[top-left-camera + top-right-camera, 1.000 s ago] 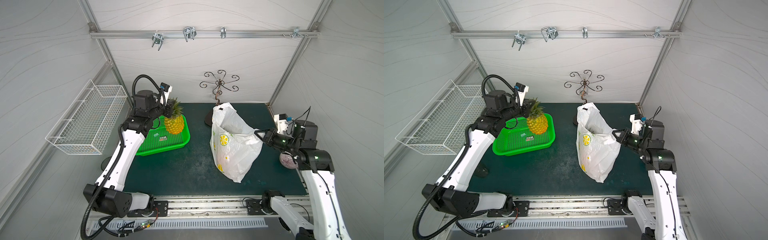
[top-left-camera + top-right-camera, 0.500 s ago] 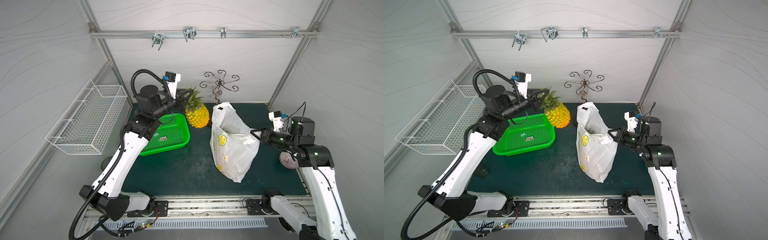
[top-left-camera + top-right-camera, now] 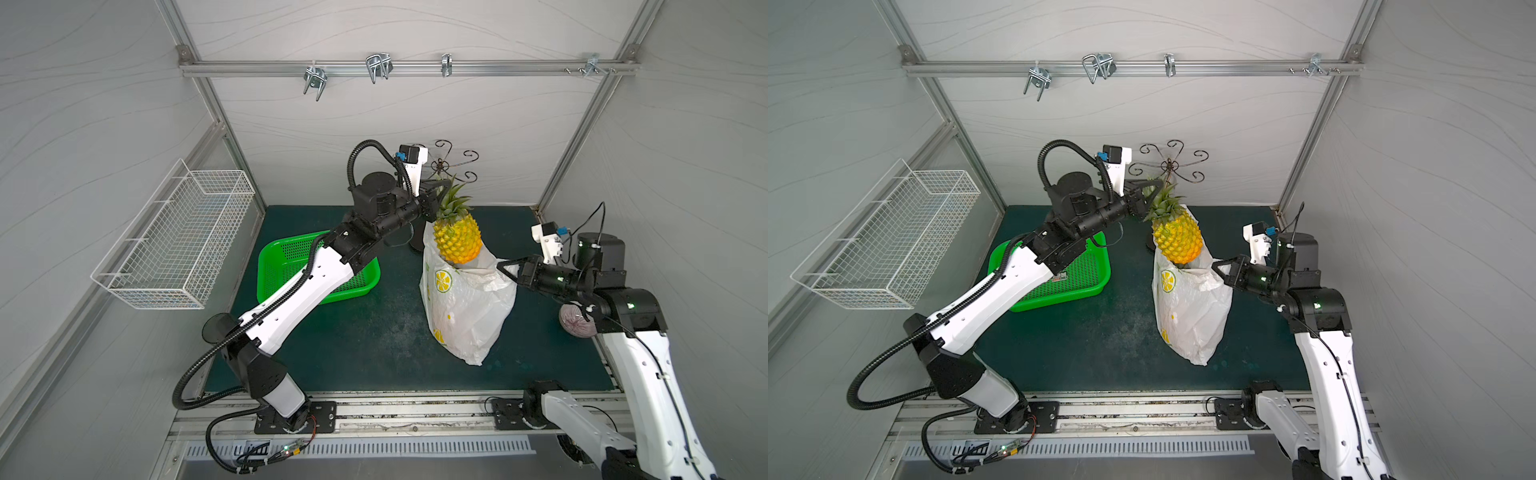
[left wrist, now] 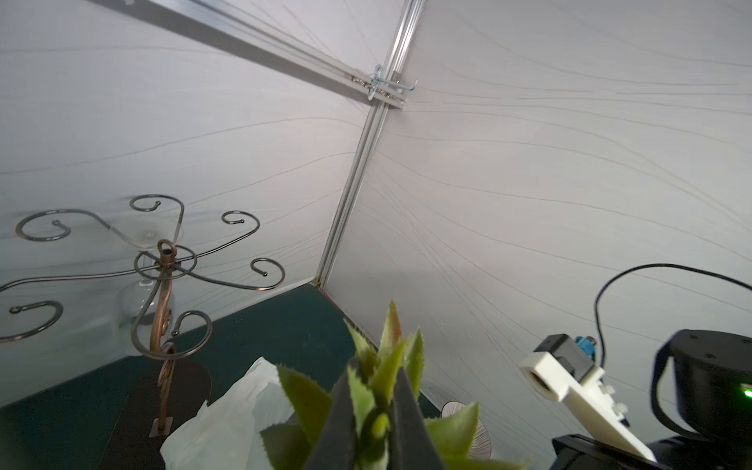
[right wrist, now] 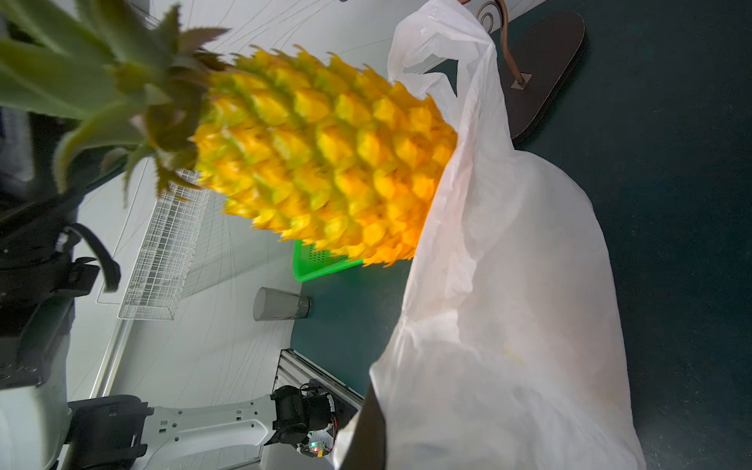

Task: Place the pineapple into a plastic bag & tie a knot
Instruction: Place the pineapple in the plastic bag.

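The yellow pineapple [image 3: 457,239] [image 3: 1177,241] [image 5: 325,154] hangs upright by its green crown [image 4: 378,366], on which my left gripper [image 3: 432,203] [image 3: 1147,198] [image 4: 375,372] is shut. Its lower end is at the open mouth of the white plastic bag [image 3: 469,307] [image 3: 1192,311] [image 5: 508,285] [image 4: 228,419], which stands on the green mat with its lemon print facing left. My right gripper [image 3: 503,266] [image 3: 1217,266] [image 5: 378,423] is shut on the bag's right rim and holds the mouth open. No knot is in view.
A green tray [image 3: 282,249] lies under my left arm. A scrolled metal hook stand [image 3: 453,166] [image 4: 162,260] rises just behind the bag. A wire basket [image 3: 174,241] hangs on the left wall. A dark cup [image 3: 216,328] and a purple-striped round thing [image 3: 575,322] sit at the mat's edges.
My left arm has carried the pineapple from above the green tray rightward to the bag's mouth. My right gripper has kept its hold on the bag's rim, shifting only slightly.
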`<state>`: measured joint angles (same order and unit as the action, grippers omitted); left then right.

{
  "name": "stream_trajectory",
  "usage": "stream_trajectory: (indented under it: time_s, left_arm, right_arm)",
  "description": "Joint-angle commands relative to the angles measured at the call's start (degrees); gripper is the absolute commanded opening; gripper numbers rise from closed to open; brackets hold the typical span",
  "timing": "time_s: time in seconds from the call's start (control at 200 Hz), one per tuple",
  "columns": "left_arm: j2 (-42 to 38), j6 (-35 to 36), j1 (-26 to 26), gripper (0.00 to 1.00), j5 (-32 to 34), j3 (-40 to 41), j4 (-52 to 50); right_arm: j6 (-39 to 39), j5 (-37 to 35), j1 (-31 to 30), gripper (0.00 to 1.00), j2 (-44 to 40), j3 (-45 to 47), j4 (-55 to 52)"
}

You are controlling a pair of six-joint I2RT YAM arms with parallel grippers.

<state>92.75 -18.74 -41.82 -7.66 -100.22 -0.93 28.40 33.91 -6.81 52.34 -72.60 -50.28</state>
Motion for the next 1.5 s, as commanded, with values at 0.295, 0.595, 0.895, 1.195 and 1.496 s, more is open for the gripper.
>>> stream_trajectory:
  time_s: [0.295, 0.595, 0.895, 1.195, 1.496]
  left_arm:
    - [1.0, -14.7, -3.9, 0.0, 7.1, -0.9, 9.8]
    - [-0.5, -24.7, -7.0, 0.0, 10.1, 5.3, 9.3]
    - [-0.2, -27.3, -6.1, 0.0, 8.7, 3.8, 6.4]
    - [7.7, -32.9, -4.2, 0.0, 10.9, -4.1, 14.9]
    - [4.3, -38.5, -5.9, 0.0, 7.9, 6.6, 9.5]
  right_arm:
    - [-2.0, 1.4, -0.5, 0.0, 1.1, -2.4, -1.7]
    - [-1.6, 1.2, -0.5, 0.0, 1.6, -2.9, -1.0]
    - [-1.4, 2.5, -0.6, 0.0, 1.0, -2.0, -0.8]
    - [-0.3, 5.6, -1.7, 0.0, 0.4, -0.8, 1.0]
    - [-0.9, 1.4, -1.9, 0.0, 0.5, -2.5, -0.6]
